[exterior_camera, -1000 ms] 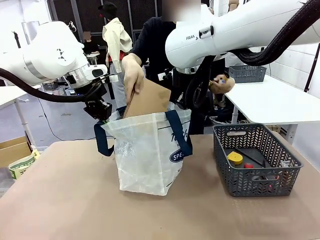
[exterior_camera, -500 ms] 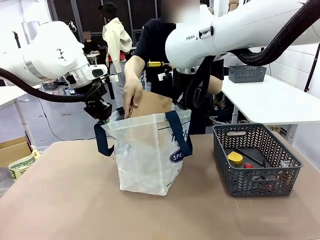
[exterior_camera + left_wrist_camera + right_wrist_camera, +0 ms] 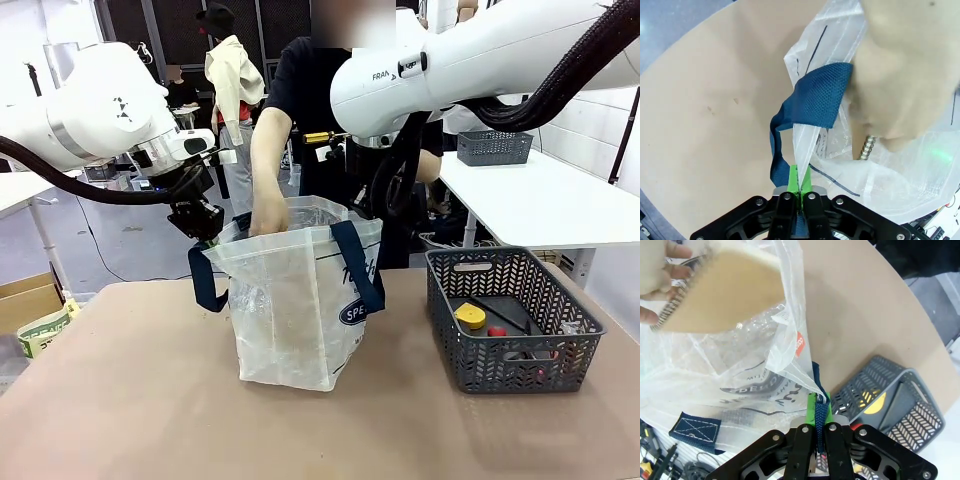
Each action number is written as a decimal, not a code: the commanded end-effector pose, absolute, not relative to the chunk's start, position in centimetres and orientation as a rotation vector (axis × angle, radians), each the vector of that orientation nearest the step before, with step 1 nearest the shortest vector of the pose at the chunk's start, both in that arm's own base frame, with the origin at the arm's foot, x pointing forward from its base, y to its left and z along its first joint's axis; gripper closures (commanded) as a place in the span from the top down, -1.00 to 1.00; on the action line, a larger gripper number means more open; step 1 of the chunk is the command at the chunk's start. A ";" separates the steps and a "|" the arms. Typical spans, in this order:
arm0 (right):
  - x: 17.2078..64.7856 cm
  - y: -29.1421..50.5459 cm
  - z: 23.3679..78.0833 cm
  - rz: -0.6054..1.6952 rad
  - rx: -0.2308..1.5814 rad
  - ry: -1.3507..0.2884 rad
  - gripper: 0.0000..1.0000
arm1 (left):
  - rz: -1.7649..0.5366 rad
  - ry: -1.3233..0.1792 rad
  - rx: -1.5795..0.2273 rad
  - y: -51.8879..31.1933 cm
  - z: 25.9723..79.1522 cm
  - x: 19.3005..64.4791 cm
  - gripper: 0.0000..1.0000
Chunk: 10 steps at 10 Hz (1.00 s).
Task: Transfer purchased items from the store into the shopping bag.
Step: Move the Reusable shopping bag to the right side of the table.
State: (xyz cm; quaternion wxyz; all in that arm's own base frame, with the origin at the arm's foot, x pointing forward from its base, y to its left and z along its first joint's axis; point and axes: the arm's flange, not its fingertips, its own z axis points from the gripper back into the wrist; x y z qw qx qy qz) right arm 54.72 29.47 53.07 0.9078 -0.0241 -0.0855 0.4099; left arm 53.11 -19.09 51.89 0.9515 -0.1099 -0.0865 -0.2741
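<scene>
- Step in hand, as I judge it: hold the shopping bag (image 3: 300, 320) open while the person loads it.
- The left gripper (image 3: 800, 176) has its green pads pinched together on the clear film of the bag's rim, just beside a navy strap (image 3: 815, 100).
- The right gripper (image 3: 818, 409) is clamped on the opposite side of the rim, with blue webbing caught between the pads.
- The bag stands upright on the table (image 3: 120, 400), its mouth spread between the two grips.
- The person's hand (image 3: 268, 212) reaches down into the bag's mouth with a flat brown item (image 3: 715, 295), which has a wire coil along one edge. The item is already inside the rim.
- The grey lattice basket (image 3: 520, 372) sits to the robot's right of the bag, near it but apart. A yellow-topped piece (image 3: 470, 317) and a red piece (image 3: 497, 331) lie in it among others.
- To do this well: both arms hold steady with the rim level and the mouth wide enough for hand and item together.
- No extra outward pull, since thin film probably slips from the pads or tears.
- The hand should come clear before either grip shifts.
</scene>
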 end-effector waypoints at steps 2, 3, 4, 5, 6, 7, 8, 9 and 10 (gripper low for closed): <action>54.8 29.3 53.0 0.844 -0.051 -0.175 -1.00 | -0.554 -0.182 -0.223 -18.9 52.2 53.1 -1.00; 54.8 29.3 53.0 0.844 -0.051 -0.175 -1.00 | -0.554 -0.182 -0.223 -18.9 52.2 53.1 -1.00; 54.8 29.3 53.0 0.844 -0.051 -0.175 -1.00 | -0.554 -0.182 -0.223 -18.9 52.2 53.1 -1.00; 54.8 29.3 53.0 0.844 -0.051 -0.175 -1.00 | -0.554 -0.182 -0.223 -18.9 52.2 53.1 -1.00; 54.8 29.3 53.0 0.844 -0.051 -0.175 -1.00 | -0.554 -0.182 -0.223 -18.9 52.2 53.1 -1.00; 54.8 29.3 53.0 0.844 -0.051 -0.175 -1.00 | -0.554 -0.182 -0.223 -18.9 52.2 53.1 -1.00; 54.8 29.3 53.0 0.844 -0.051 -0.175 -1.00 | -0.554 -0.182 -0.223 -18.9 52.2 53.1 -1.00; 54.8 29.3 53.0 0.844 -0.051 -0.175 -1.00 | -0.554 -0.182 -0.223 -18.9 52.2 53.1 -1.00; 54.8 29.3 53.0 0.844 -0.051 -0.175 -1.00 | -0.554 -0.182 -0.223 -18.9 52.2 53.1 -1.00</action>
